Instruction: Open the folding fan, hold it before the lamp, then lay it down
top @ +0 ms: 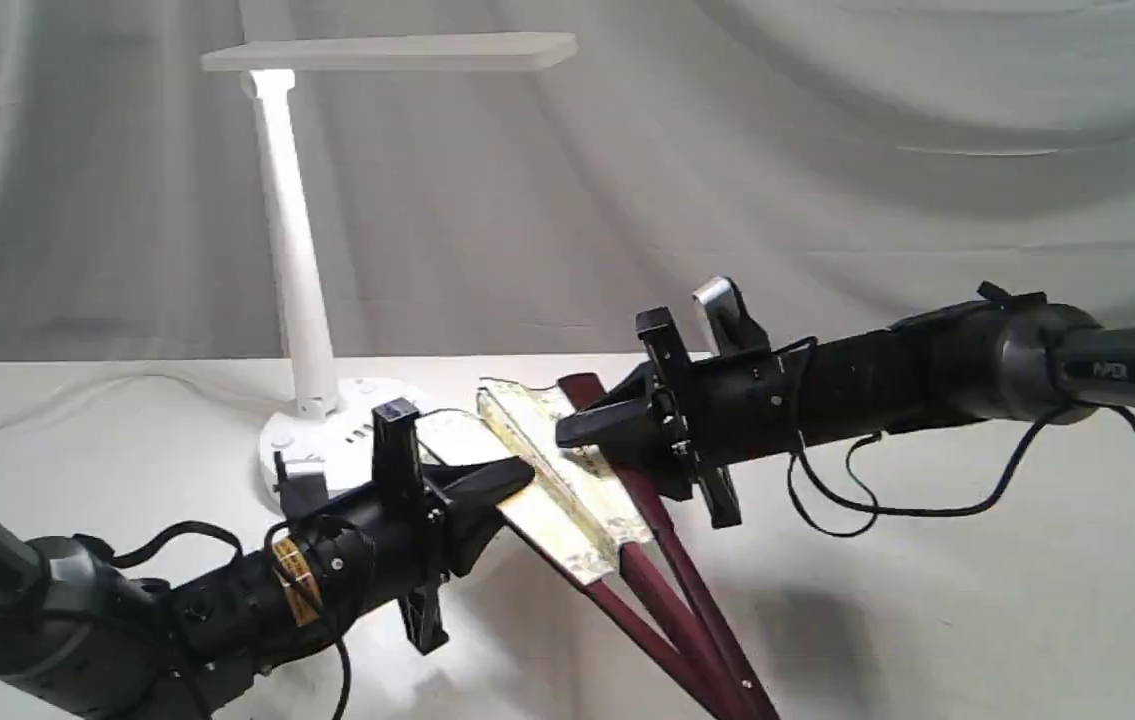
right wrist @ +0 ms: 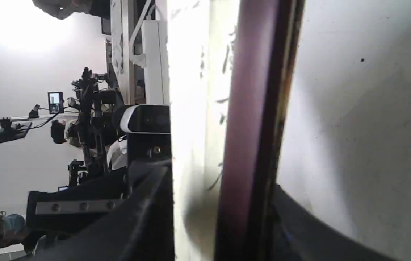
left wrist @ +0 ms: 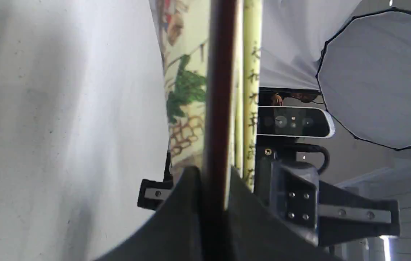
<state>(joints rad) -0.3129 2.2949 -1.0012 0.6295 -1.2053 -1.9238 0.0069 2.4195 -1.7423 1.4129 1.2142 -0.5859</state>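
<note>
White draped cloth is hanging behind a pale table in the exterior view, with the lamp standing at the upper left. The folding fan is being held off the table at the centre of the frame, only slightly spread. Its long axis is running from the pivot at the bottom edge, right of centre, up and leftward toward the lamp's base. The left gripper is reaching in from the lower left and the right gripper from the right, each meeting one maroon guard. In the left wrist view the jaws are pressing together on a guard that is running straight out from between them (painted leaf showing beside it). In the right wrist view the jaws are standing apart, with the other guard lying between them against one finger and a gap to the other. Closing there probably has to come before any wider spreading.
</note>
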